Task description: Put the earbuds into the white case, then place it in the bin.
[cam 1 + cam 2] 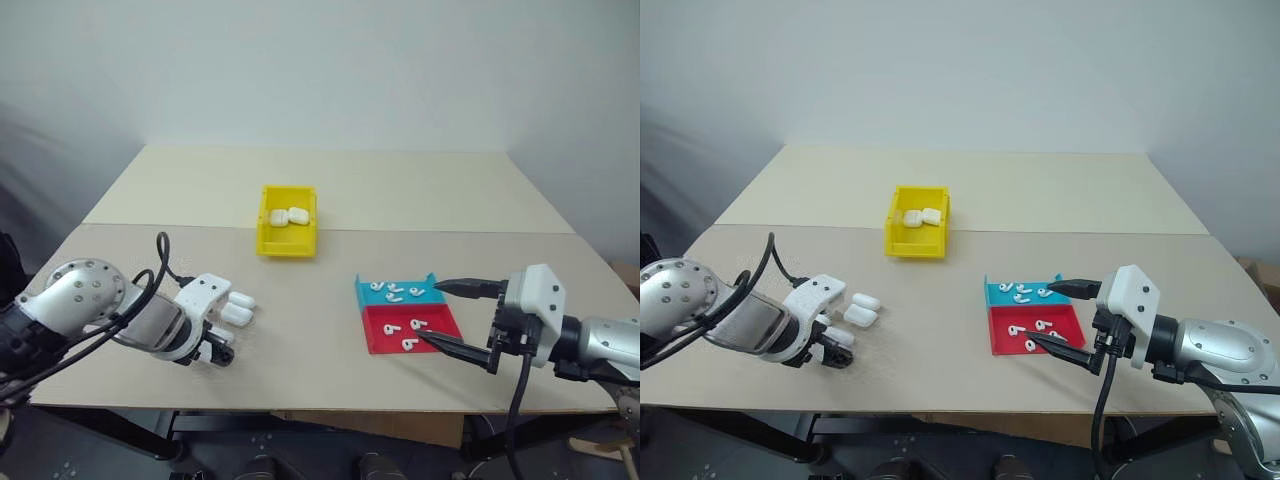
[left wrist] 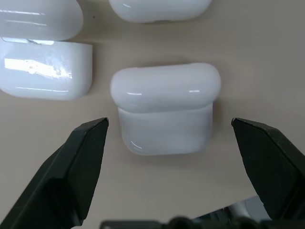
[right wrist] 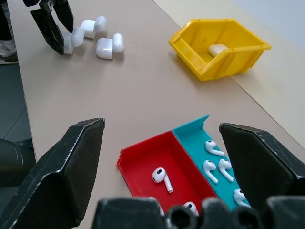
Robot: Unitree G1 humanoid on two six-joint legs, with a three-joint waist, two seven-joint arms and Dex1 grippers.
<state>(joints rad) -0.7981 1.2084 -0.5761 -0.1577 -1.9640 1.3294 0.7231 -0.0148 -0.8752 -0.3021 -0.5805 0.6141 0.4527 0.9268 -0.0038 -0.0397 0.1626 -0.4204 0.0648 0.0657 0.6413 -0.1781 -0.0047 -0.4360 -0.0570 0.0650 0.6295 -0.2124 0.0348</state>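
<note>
White case (image 2: 165, 109) lid open, between left pincer (image 2: 170, 125) fingers.

Counter (image 1: 330, 300): plain beige, unpatterned. Bin (image 1: 287, 241): bright yellow throughout. Tray (image 1: 408, 315): two-tone, teal half and red half. Earbuds (image 1: 405, 293): glossy white. Cases (image 1: 238, 308): glossy white, no markings; the white case (image 2: 165, 109) likewise. Left tool (image 1: 215, 351) and right tool (image 1: 450, 312): black fingers on white and silver housings.
</note>
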